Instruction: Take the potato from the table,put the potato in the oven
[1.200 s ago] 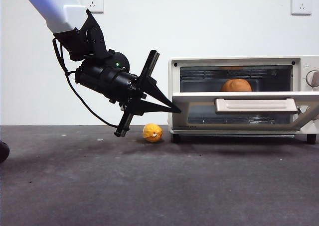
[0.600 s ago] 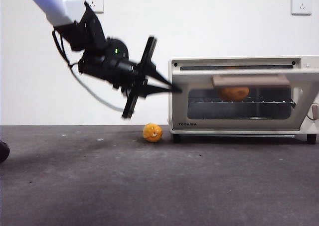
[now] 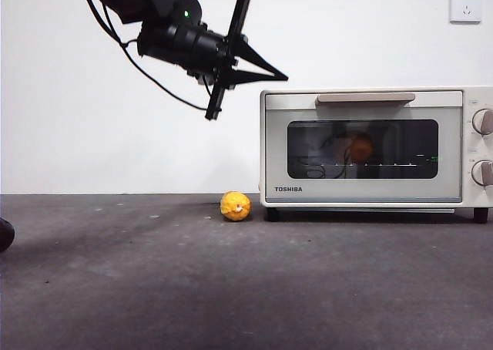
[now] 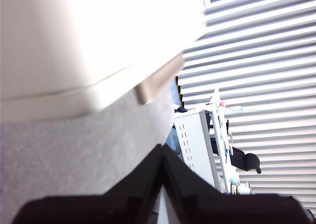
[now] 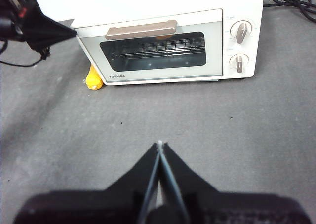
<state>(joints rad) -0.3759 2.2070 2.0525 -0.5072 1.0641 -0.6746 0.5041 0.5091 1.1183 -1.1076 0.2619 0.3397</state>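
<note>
The potato [image 3: 359,146] lies on the wire rack inside the cream-white oven [image 3: 276,142], dimly visible through the dark glass of the closed door. My left gripper [image 3: 283,78] hangs in the air just above the oven's upper left corner, jaws shut and holding nothing. In the left wrist view the left gripper [image 4: 162,150] points past the oven's top and its beige handle [image 4: 157,81]. My right gripper [image 5: 159,144] is shut and empty over the grey table [image 5: 207,120], well in front of the oven [image 5: 217,46].
A small bumpy yellow ball [image 3: 236,206] rests on the table [image 3: 231,288] by the oven's left foot, also showing as the yellow ball [image 5: 94,80] in the right wrist view. A dark rounded object [image 3: 4,234] sits at the far left edge. Two knobs [image 3: 484,146] are on the oven's right.
The oven door swung up from half open to fully closed. My left gripper rose from the door's left edge to above the oven's corner.
</note>
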